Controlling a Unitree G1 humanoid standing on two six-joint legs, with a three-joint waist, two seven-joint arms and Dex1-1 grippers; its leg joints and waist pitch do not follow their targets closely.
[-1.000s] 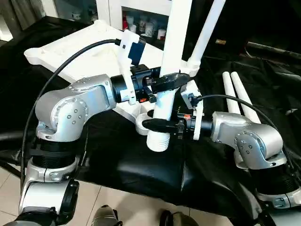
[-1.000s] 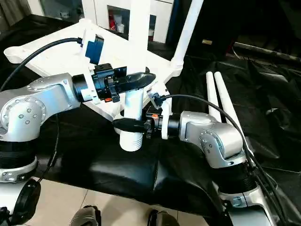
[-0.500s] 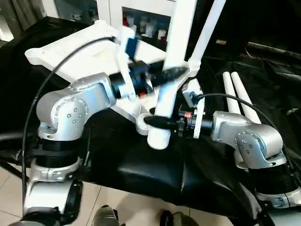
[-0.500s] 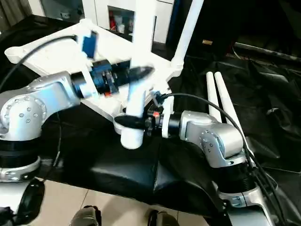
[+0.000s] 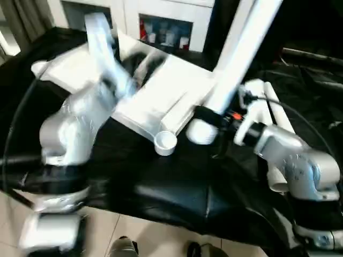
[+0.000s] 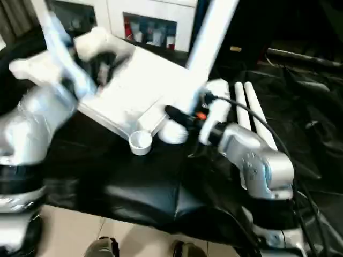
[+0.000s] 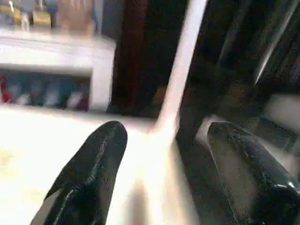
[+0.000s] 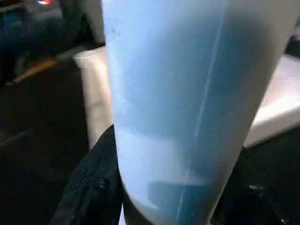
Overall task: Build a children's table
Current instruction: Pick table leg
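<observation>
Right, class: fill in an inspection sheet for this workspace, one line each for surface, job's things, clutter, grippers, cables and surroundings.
Surface: black sheet covering the work area.
Job's things: white plastic rectangular tabletop lying on the sheet, round corner socket facing up; one long white tapered tube leg held tilted; two spare legs lying side by side.
Clutter: nothing seen.
Grippers: right gripper closed on the tilted leg; left gripper open, holding nothing.
Cables: black cable looping over the right forearm.
Surroundings: white cabinet with glass-fronted shelves behind.

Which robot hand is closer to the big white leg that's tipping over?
The right. The right gripper is clamped around the tilted leg near its thick end. The left gripper is open and away from it, over the tabletop.
</observation>
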